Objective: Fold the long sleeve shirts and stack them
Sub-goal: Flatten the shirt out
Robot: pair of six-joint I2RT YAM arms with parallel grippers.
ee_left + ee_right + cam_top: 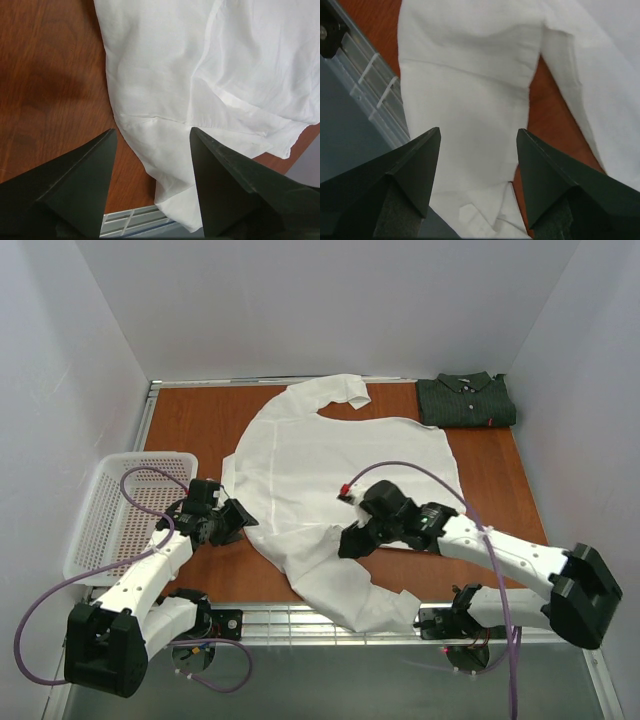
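Observation:
The white long sleeve shirt [330,475] lies spread over the middle of the wooden table, one sleeve folded at the back, the other running to the front edge. The dark grey-green striped shirt [466,400] lies folded at the back right, a small red tag on it. My left gripper [240,520] is open and empty just above the white shirt's left edge [150,100]. My right gripper [350,543] is open and empty above the near sleeve [470,100], whose cuff hangs over the table's front rail.
A white plastic mesh basket [125,510] stands at the left edge of the table. A metal rail [300,618] runs along the front edge. White walls close in the left, back and right sides.

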